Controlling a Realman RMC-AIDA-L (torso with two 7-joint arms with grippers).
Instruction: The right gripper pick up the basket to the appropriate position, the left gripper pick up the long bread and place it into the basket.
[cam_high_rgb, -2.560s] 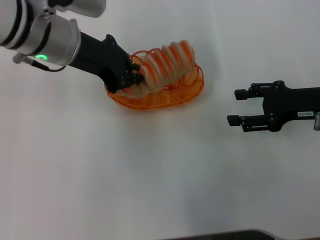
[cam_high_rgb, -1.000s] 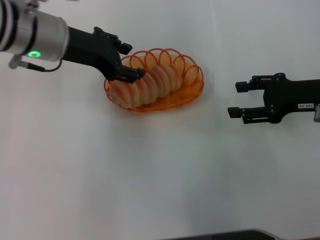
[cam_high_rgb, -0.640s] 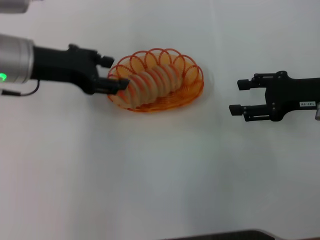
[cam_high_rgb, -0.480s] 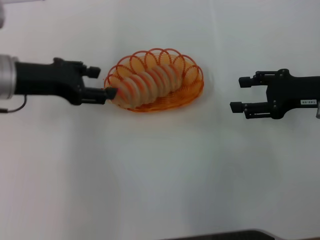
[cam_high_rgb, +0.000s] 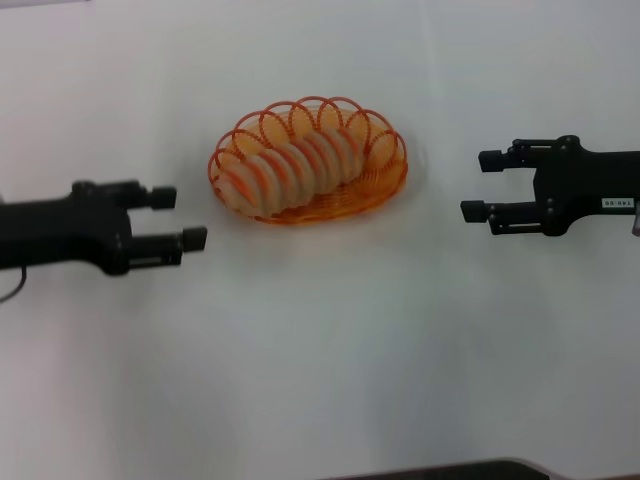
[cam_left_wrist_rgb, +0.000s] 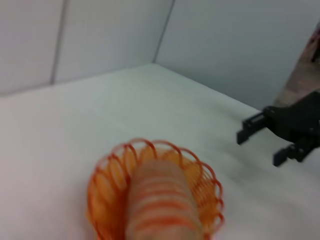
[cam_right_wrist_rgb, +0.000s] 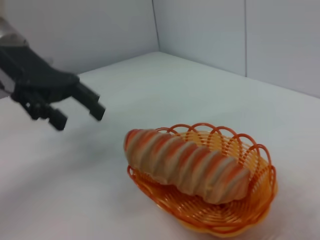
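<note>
1. Pulled back from the basket (cam_high_rgb: 308, 162), the left gripper (cam_high_rgb: 180, 218) now sits off toward the tabletop's left edge; half a second ago its fingertips were just at the basket's left rim, and earlier they were over the bread (cam_high_rgb: 290, 165).
2. Both fingers of the left gripper are spread apart with nothing between them, pointing toward the middle of the tabletop (cam_high_rgb: 320, 350).
3. Lengthwise in the basket lies the bread, its striped back rising a little above the looped rim; the right wrist view shows it resting on the woven base, one end near the rim.
4. On the white tabletop the basket stands toward the far edge, about midway between the left and right edges, well apart from both grippers.
5. At the right edge the right gripper (cam_high_rgb: 478, 186) hangs in almost the same spot as before, shifted only slightly farther from the basket.
6. Its fingers are parted and hold nothing, aimed toward the basket's right end.
7. A small white label (cam_high_rgb: 617, 203) shows on the right arm, behind the fingers.
8. From the left wrist view the bread fills the basket's middle, and the right gripper shows beyond it, clear of the rim.
</note>
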